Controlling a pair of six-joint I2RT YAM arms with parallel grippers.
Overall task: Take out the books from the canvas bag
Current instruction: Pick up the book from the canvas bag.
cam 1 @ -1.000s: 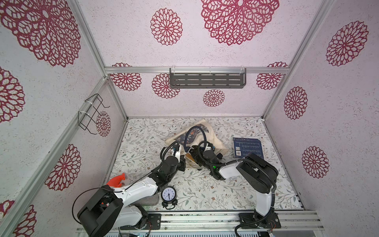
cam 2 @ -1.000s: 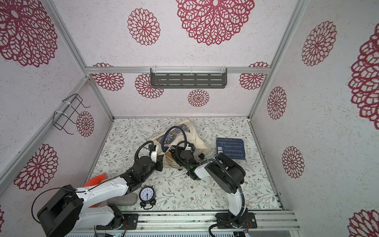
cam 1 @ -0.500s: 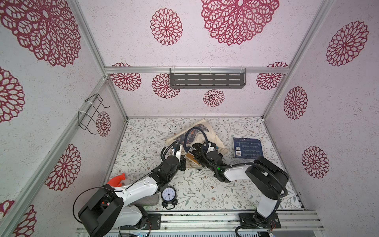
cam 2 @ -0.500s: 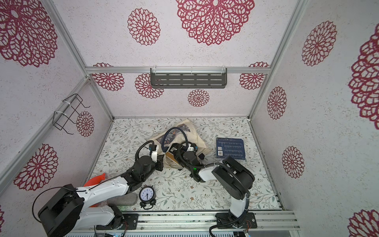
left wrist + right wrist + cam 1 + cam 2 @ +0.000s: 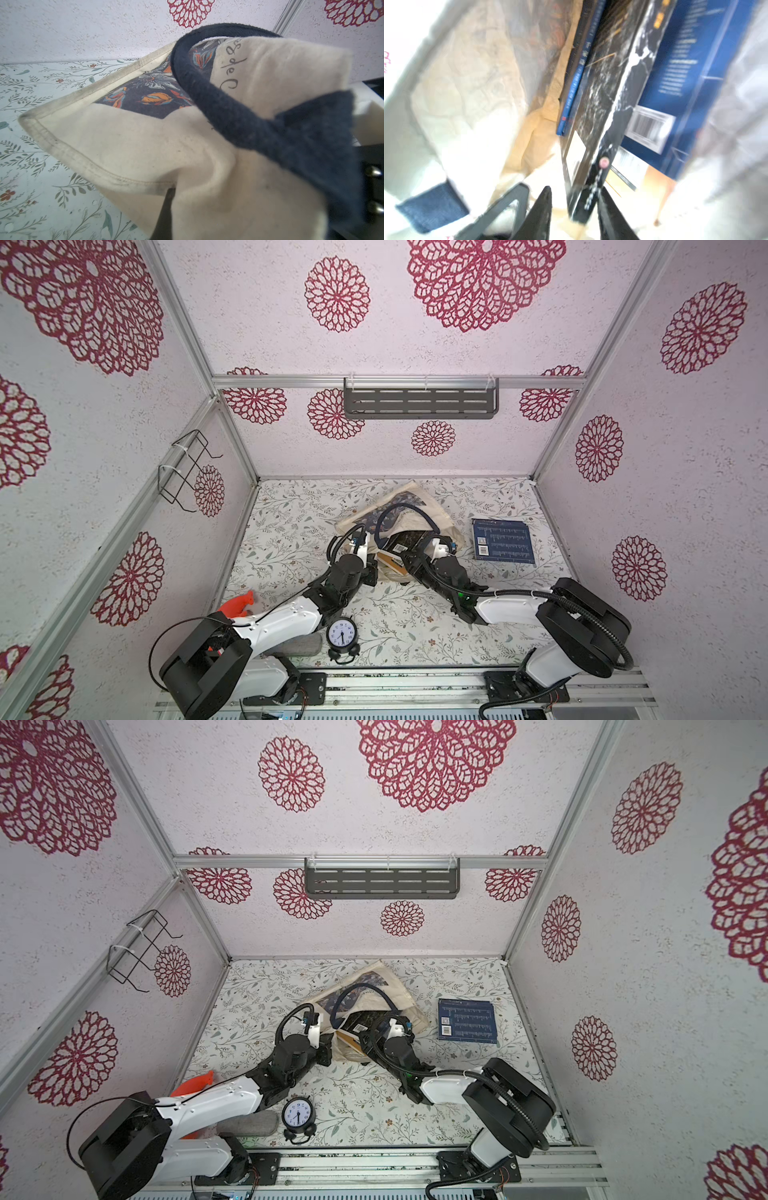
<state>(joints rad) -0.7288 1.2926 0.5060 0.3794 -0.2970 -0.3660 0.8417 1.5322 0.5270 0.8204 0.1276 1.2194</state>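
The cream canvas bag [image 5: 419, 506] [image 5: 390, 986] lies at the back middle, its mouth toward me. My left gripper [image 5: 372, 568] is shut on the bag's lower rim cloth [image 5: 145, 135]; only a dark finger [image 5: 164, 214] shows under the fabric. My right gripper [image 5: 409, 562] [image 5: 575, 188] is open at the mouth, its fingers either side of the corner of a black marbled book [image 5: 604, 104] [image 5: 405, 541]. A navy book [image 5: 675, 72] with a barcode lies beside it in the bag, and an orange-tan one [image 5: 390, 564] pokes out. Another navy book [image 5: 503, 540] [image 5: 467, 1020] lies flat on the table to the right.
An alarm clock [image 5: 341, 637] stands at the front between the arms, with a grey roll [image 5: 305, 645] and an orange object [image 5: 239, 603] near the left arm. A wire rack [image 5: 183, 472] hangs on the left wall, a grey shelf [image 5: 419, 402] on the back wall.
My right gripper has risen and drawn back a little from the bag mouth and its jaws have widened around the black book; the right elbow swung out to the right. The left gripper has not moved.
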